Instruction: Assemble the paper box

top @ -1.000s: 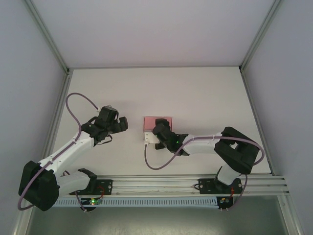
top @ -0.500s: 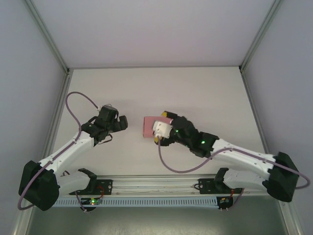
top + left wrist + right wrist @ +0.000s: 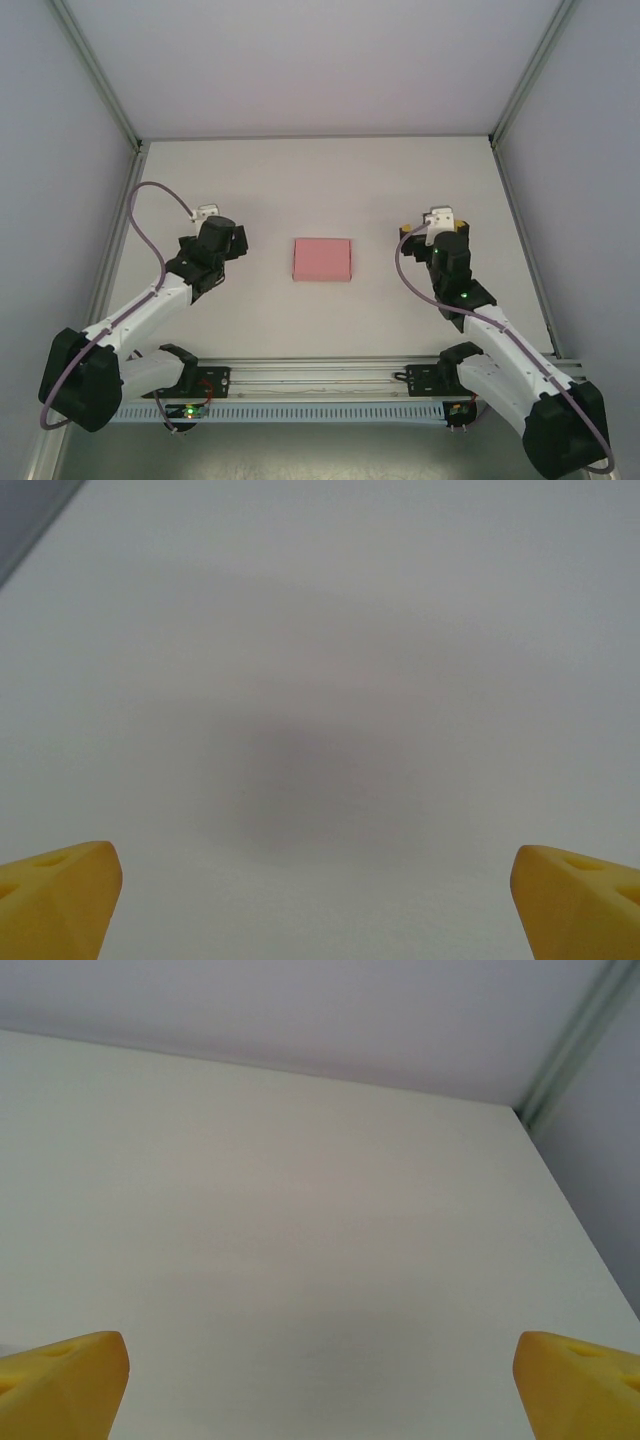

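The left jaws stand as wide as they go and hold nothing; their fingertips (image 3: pixel 60 900) are blunt, matte yellow plastic wedges, one in each lower corner of the left wrist view; between them lies bare worktop (image 3: pixel 320 610), smooth and off-white, with a soft grey shadow (image 3: pixel 300 790) on it. The right jaws are spread just as wide and are likewise empty; their own yellow fingertips (image 3: pixel 60 1380) are of the same wedge shape; beyond them the worktop runs to a pale lilac-grey back wall (image 3: pixel 300 1010) and a light metal corner post (image 3: pixel 575 1040).

From above, the left arm (image 3: pixel 150 300) and the right arm (image 3: pixel 500 340) are white links with black joints; a glossy purple cable (image 3: pixel 150 215) loops beside each. The paper box (image 3: pixel 322 259) is a pink, thin-cardboard rectangle with crisp edges and a plain flat top; it lies flat near the middle of the worktop, long side across the view, between the two arms and well apart from both sets of jaws, touched by neither. A ribbed aluminium rail (image 3: pixel 330 375) carries the arm bases along the near edge.
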